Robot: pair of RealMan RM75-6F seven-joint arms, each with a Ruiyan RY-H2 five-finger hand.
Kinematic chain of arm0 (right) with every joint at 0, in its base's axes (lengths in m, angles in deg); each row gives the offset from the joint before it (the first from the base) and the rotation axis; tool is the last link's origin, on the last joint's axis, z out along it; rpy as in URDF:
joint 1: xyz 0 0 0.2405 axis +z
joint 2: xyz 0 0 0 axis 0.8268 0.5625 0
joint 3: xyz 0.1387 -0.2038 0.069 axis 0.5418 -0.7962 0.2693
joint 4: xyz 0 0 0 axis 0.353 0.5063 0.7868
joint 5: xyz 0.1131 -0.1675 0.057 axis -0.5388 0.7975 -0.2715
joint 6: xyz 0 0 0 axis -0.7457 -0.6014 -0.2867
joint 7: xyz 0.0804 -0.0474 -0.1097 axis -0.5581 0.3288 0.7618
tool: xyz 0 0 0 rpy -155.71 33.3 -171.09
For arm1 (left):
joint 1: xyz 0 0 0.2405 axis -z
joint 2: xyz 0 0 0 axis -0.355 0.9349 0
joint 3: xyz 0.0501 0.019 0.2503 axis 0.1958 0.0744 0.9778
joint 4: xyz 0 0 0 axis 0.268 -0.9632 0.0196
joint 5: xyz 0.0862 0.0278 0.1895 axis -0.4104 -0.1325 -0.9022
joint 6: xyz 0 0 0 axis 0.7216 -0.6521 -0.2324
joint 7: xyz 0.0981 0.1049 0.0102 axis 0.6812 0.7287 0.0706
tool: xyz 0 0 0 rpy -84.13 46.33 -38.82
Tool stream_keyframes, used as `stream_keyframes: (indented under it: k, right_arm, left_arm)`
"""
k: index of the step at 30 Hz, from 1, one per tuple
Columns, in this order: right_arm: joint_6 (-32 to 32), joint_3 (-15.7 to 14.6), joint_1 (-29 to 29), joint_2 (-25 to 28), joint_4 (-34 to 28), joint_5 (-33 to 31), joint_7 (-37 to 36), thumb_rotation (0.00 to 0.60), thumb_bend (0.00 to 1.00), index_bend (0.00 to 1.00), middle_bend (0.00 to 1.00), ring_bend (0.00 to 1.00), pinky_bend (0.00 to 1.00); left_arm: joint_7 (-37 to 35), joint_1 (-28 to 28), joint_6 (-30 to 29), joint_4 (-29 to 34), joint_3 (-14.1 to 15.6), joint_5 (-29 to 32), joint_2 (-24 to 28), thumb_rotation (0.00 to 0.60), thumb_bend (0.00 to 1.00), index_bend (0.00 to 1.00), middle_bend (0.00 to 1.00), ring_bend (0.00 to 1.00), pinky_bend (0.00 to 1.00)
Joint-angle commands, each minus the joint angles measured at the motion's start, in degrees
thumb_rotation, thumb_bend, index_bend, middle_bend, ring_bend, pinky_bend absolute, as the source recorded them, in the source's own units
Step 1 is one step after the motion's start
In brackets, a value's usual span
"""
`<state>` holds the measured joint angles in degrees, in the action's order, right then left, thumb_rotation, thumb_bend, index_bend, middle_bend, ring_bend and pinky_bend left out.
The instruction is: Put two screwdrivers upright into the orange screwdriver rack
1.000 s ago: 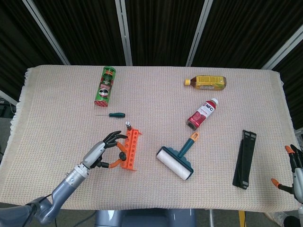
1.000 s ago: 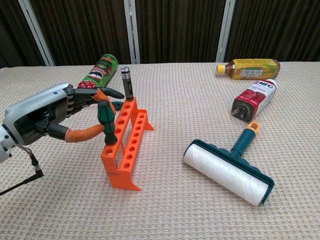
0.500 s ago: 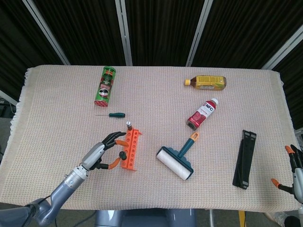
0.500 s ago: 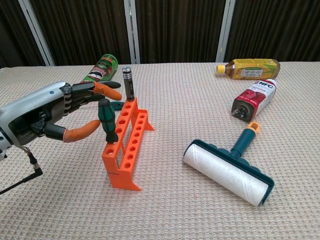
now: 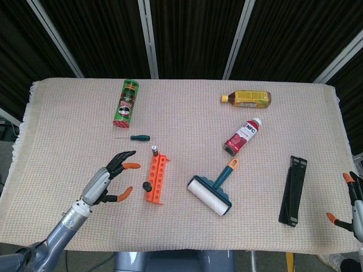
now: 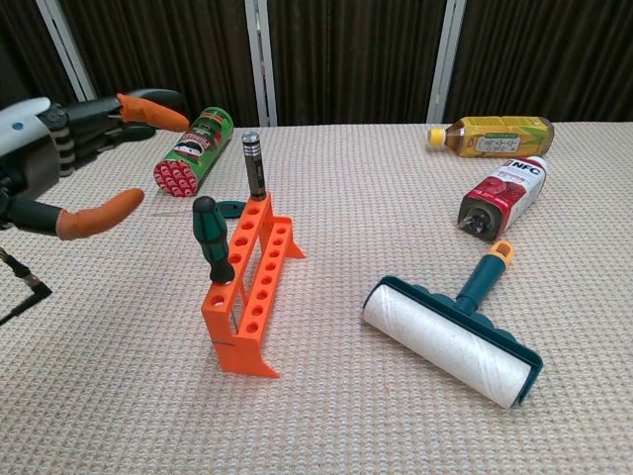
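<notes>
Two screwdrivers stand in the orange rack (image 6: 252,288) at near-left centre: a green-handled screwdriver (image 6: 212,236) at its near end, leaning slightly, and a grey-handled screwdriver (image 6: 253,165) at its far end. A third, small green screwdriver (image 5: 136,137) lies flat beyond. One left hand (image 5: 107,178), just left of the rack, has fingers spread, holding nothing; the right hand (image 5: 355,203) at the near-right edge is too cropped to tell. The tools look rigid and light, best gripped by the handle.
</notes>
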<state>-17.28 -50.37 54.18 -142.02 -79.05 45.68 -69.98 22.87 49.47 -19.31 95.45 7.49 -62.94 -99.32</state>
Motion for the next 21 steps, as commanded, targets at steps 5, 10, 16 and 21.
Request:
stream_keyframes:
  k: [5,10,16,21]
  right_arm:
    - [0.24,0.19,0.81,1.01,-1.54,0.61,2.44,0.6,0.0,0.0,0.0,0.0,0.0]
    - [0.73,0.05,1.76,1.3,-2.29,1.77,4.03,0.6,0.0,0.0,0.0,0.0,0.0]
    - [0.72,0.02,2.65,1.37,-3.53,2.82,6.94,0.6,0.0,0.0,0.0,0.0,0.0]
    - [1.83,-0.34,3.45,1.43,-4.6,3.2,8.25,0.6,0.0,0.0,0.0,0.0,0.0]
  left_arm:
    - [22.72,-8.24,-7.75,6.78,-3.39,7.15,7.82,0.598,0.45,0.29,0.05,0.0,0.0]
    - [29.33,-12.67,-9.63,8.29,-3.15,12.08,11.37,0.599,0.45,0.29,0.03,0.0,0.0]
    - [34.64,-18.46,-11.21,11.83,-0.49,15.91,17.41,0.599,0.45,0.26,0.02,0.0,0.0]
    - [35.09,-22.58,-12.2,12.33,1.34,17.43,19.9,0.599,0.41,0.26,0.02,0.0,0.0]
